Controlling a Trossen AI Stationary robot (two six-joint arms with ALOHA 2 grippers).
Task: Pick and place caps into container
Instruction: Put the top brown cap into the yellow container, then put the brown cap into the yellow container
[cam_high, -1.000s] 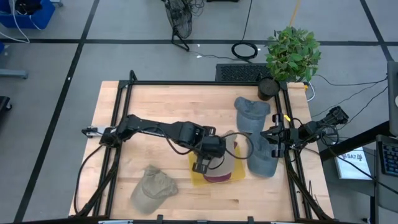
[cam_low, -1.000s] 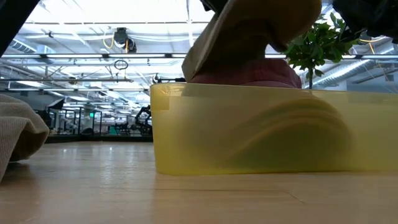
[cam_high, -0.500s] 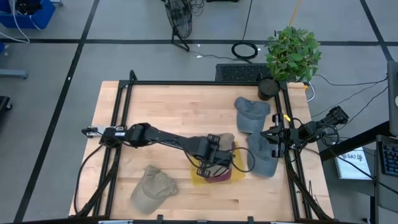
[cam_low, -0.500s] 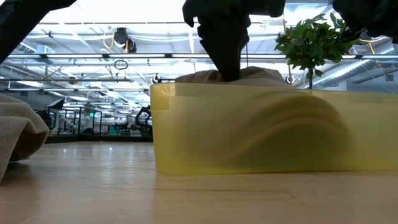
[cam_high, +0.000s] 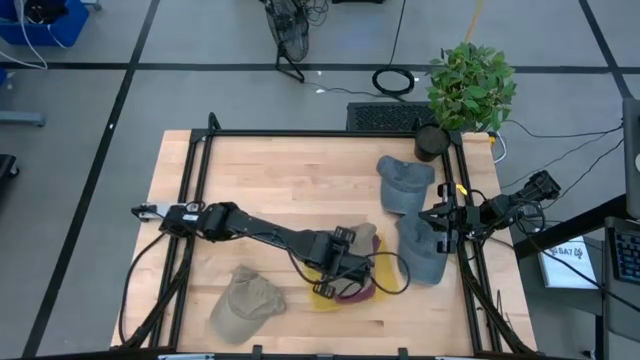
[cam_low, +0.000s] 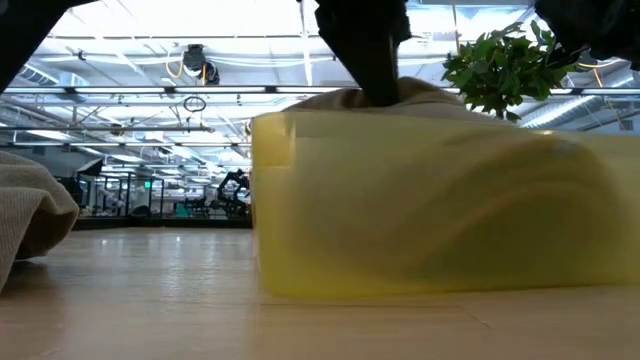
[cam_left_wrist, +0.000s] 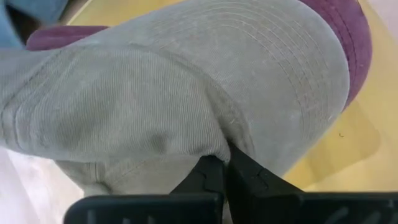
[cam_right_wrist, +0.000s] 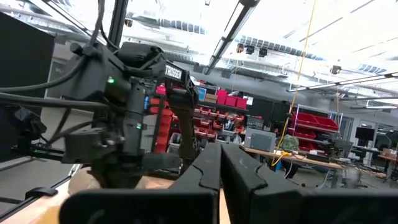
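L gripper is down over the yellow tray, fingers pinched tight on a tan cap — wrist view shows the fabric bunched right at the fingertips. That cap sits on top of a maroon cap already in the tray; maroon brim pokes out at the tray's front edge in the high view. Low view: tray wall fills the frame, looks turned a bit w/ left end nearer, dark arm coming down into it from above, tan fabric just showing over the rim. R gripper parked at the table's right edge, fingers closed, nothing in them, just beside two grey-blue caps: one toward the back near the black pot, the other right of the tray, close but can't tell if touching. Second tan cap lies loose front-left on the table, well apart from the tray; its edge shows at the low view's side. Plant stands at the back-right corner.
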